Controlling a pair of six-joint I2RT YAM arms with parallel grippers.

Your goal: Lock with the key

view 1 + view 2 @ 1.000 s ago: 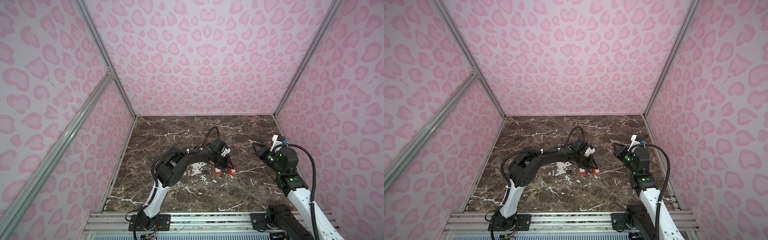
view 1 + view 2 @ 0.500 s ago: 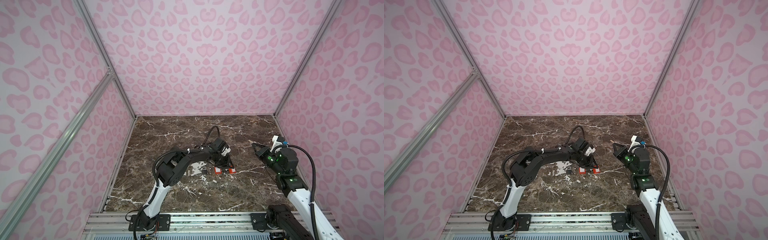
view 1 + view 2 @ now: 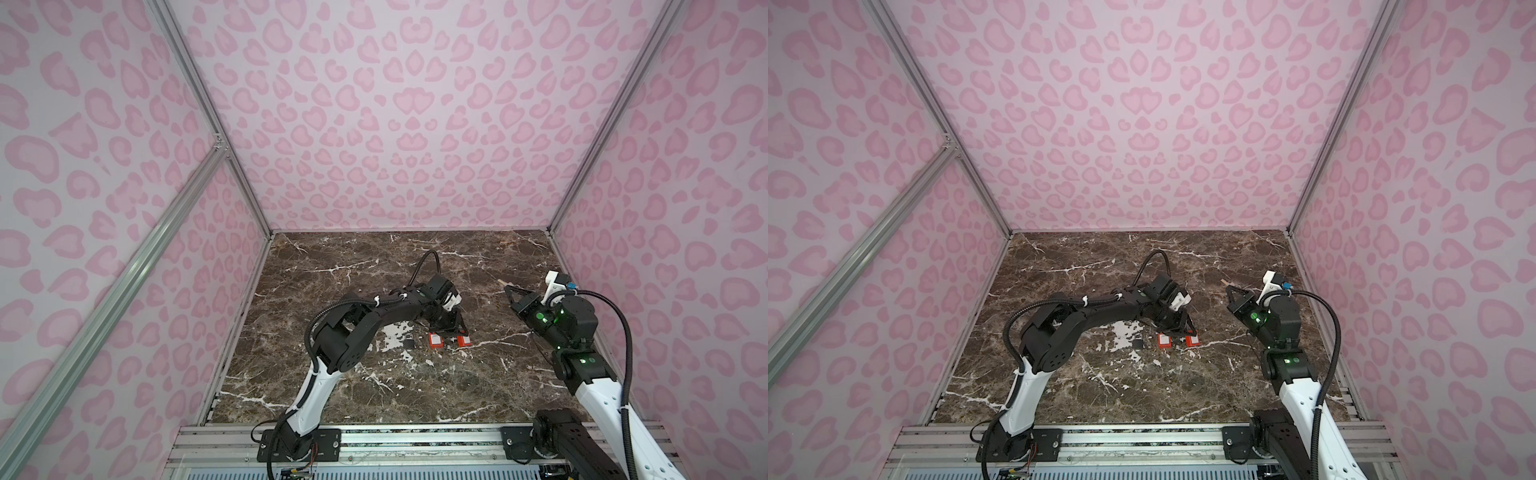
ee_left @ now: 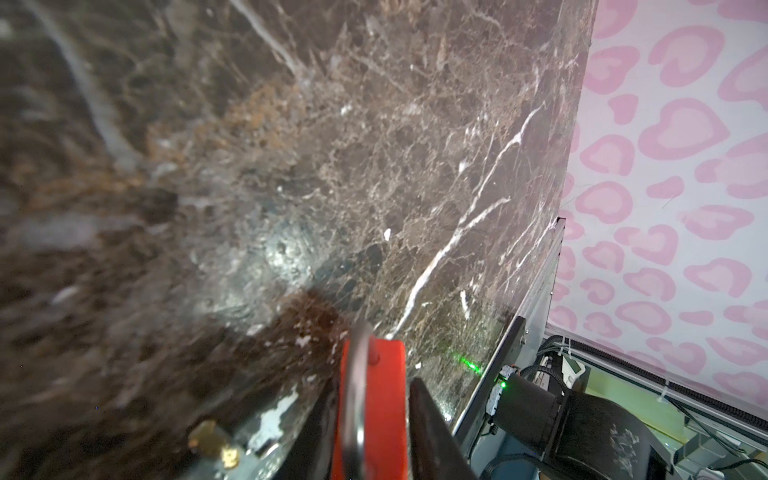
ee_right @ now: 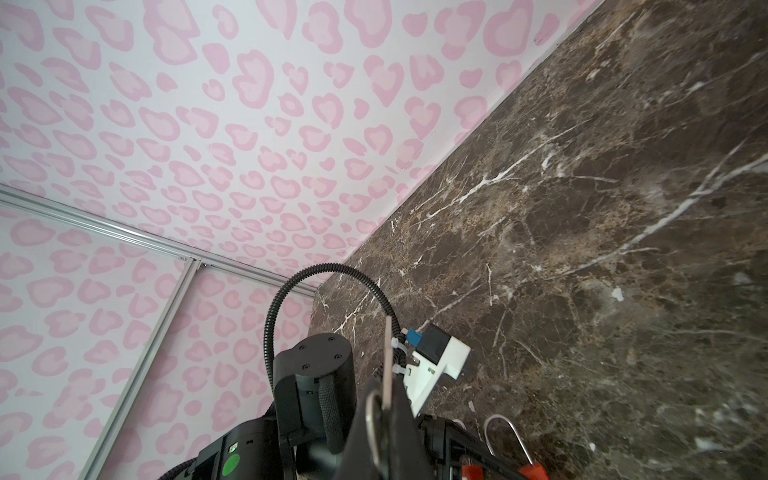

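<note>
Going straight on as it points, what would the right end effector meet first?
Nothing near: the key in the right end effector points past the left arm's cable loop toward the marble table at its far edge by the back wall. Whether it clears the cable is uncertain.

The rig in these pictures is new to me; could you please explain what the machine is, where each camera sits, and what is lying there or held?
These are two robot arms mounted at the near edge of a marble table, inside pink-patterned walls. Both top views come from one camera head looking down on the whole scene. The other two pictures come from a camera on each arm's wrist.

Two red padlocks lie on the table. The left gripper is down at them, with its fingers on either side of one padlock; I cannot tell whether they grip it. The right gripper is apart from them, to the right, shut on a thin metal key with a ring.
</note>
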